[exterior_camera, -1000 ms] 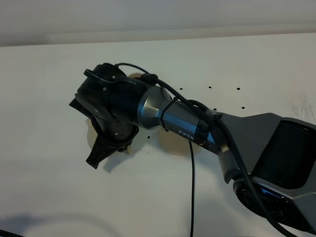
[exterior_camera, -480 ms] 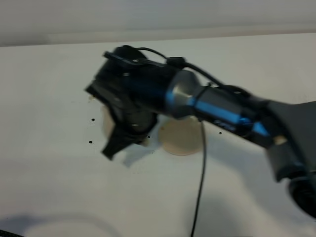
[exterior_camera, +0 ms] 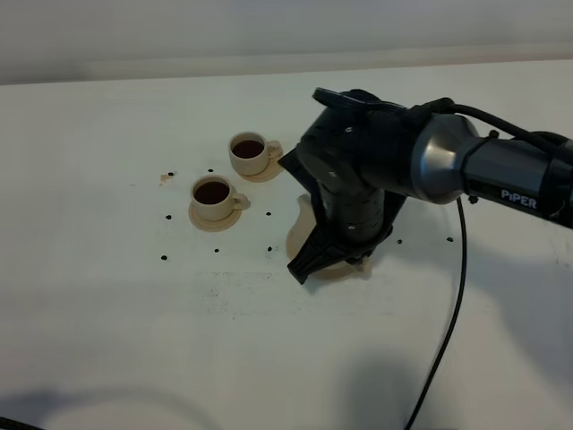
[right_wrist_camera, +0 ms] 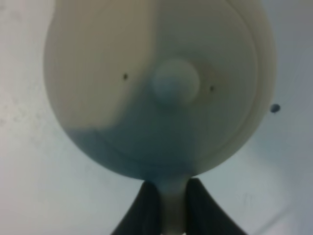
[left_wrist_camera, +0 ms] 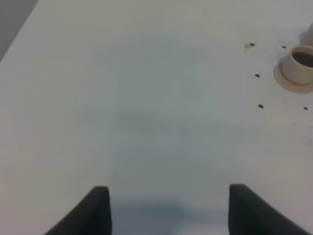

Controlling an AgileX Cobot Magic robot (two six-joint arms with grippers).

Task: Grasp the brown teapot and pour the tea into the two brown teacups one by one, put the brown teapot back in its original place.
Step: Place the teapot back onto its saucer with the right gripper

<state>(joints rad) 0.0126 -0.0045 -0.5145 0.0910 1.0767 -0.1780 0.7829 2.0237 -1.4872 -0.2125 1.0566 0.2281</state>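
My right wrist view: brown teapot seen lid-on, its handle pinched between my right gripper fingers; overhead, my arm hides pot. Coaster peeks out beside my fingers there. My left gripper: fingers spread, nothing between, over bare white table. Overhead shows two teacups, both dark-filled, each on own saucer, well apart from my right fingers; left wrist catches one cup. Small black dots scattered on table.

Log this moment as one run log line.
right gripper: shut on teapot handle | over coaster | both cups filled | left gripper: open, idle
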